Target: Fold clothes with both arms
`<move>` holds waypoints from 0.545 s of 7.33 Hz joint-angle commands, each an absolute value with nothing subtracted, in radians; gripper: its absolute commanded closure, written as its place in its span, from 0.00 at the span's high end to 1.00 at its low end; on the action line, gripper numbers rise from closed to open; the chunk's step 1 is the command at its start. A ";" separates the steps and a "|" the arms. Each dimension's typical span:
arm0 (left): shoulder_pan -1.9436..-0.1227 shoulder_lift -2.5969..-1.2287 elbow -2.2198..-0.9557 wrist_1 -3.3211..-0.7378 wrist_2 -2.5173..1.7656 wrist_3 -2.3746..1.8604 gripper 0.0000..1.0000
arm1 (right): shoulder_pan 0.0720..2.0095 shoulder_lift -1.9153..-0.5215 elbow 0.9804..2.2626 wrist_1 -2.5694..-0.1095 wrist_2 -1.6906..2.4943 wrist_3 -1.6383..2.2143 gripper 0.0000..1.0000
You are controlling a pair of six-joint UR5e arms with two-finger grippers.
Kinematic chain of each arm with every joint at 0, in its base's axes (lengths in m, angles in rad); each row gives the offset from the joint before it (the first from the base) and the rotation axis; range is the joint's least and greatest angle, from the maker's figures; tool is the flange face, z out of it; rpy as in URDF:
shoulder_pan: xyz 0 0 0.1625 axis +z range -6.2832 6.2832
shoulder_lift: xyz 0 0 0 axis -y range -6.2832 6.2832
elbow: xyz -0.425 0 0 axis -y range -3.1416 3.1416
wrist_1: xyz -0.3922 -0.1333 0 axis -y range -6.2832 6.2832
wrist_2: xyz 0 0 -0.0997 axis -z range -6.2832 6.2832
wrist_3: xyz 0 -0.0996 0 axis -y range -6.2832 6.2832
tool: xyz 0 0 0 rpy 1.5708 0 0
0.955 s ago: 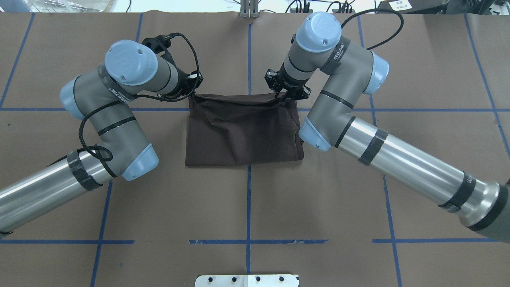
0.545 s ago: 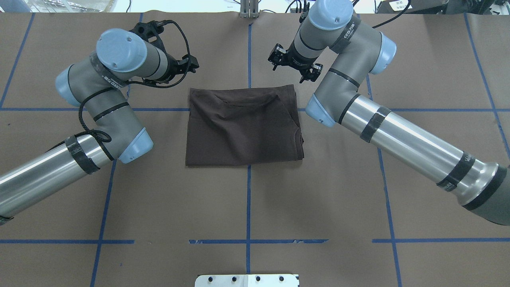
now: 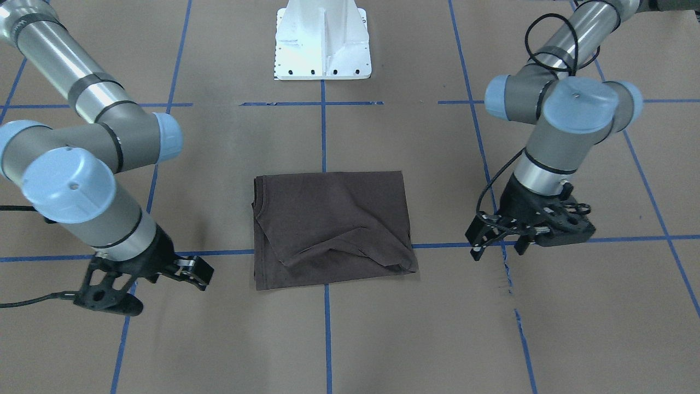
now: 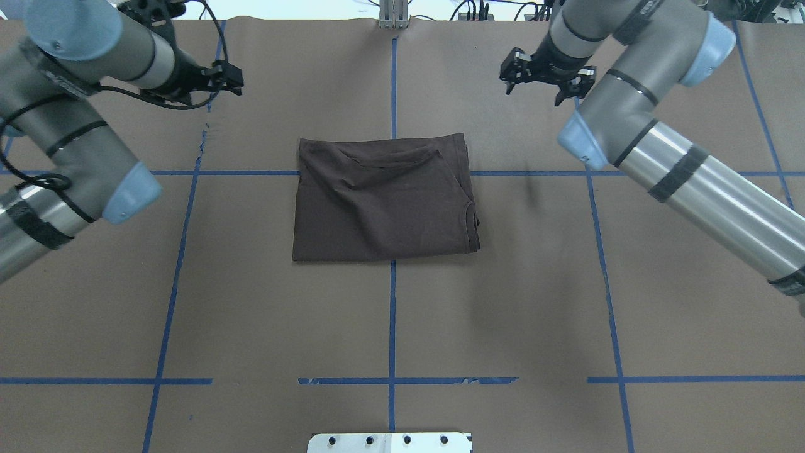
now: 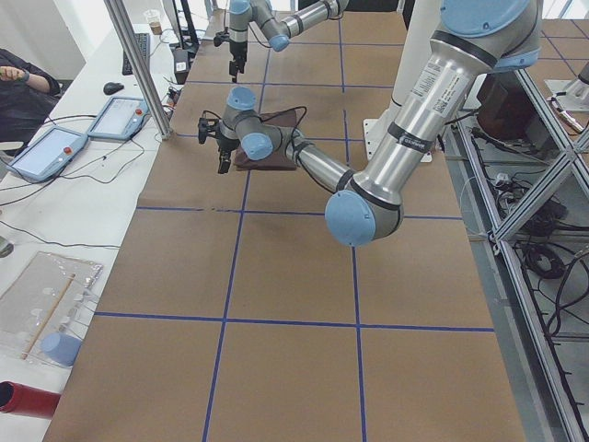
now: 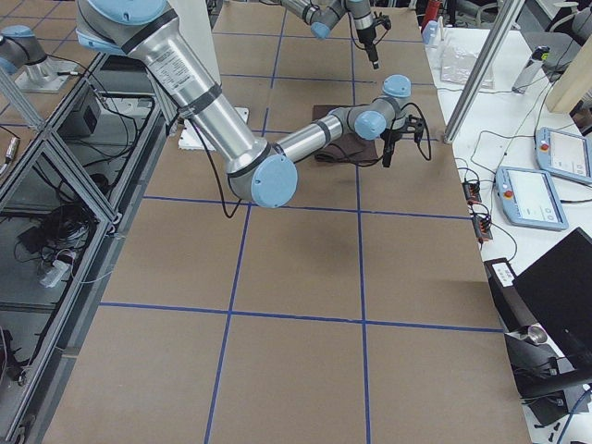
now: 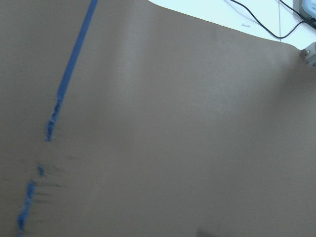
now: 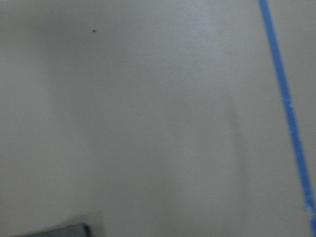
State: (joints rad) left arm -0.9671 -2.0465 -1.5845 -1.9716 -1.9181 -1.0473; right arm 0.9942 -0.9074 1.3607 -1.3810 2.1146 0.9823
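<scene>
The dark brown T-shirt (image 4: 383, 198) lies folded into a rectangle at the table's middle, collar at its right edge, with a loose crease along the far side (image 3: 331, 227). My left gripper (image 4: 234, 80) hovers open over bare paper far to the shirt's left and beyond its far edge; in the front-facing view the left gripper (image 3: 496, 250) shows spread fingers holding nothing. My right gripper (image 4: 533, 93) is open and empty, off the shirt's far right corner. Both wrist views show mostly brown paper and blue tape.
Blue tape lines (image 4: 393, 327) grid the brown paper cover. The white bolted pedestal (image 3: 322, 44) stands at the robot's side of the table. A metal post (image 4: 393, 12) rises at the far edge. Tablets (image 5: 55, 152) and a seated person (image 5: 18, 83) are beside the table.
Both grippers let go of the shirt's far edge, then moved up and apart, left one leftward, right one rightward. The shirt's top layer has settled flat.
</scene>
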 commanded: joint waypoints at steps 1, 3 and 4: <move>-1.145 -1.859 -1.748 -1.826 -1.933 -0.659 1.00 | 1.145 -1.114 1.521 -1.503 2.155 0.612 1.00; -1.399 -1.758 -1.738 -1.790 -2.066 -0.162 1.00 | 1.293 -1.332 1.612 -1.515 2.259 0.318 1.00; -1.467 -1.738 -1.735 -1.732 -2.074 0.027 1.00 | 1.349 -1.426 1.658 -1.537 2.293 0.185 1.00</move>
State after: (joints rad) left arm -1.3571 -1.7760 -1.7370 -1.7898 -2.0370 -0.2299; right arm 1.2707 -1.2978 1.5973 -1.5146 2.2455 0.3655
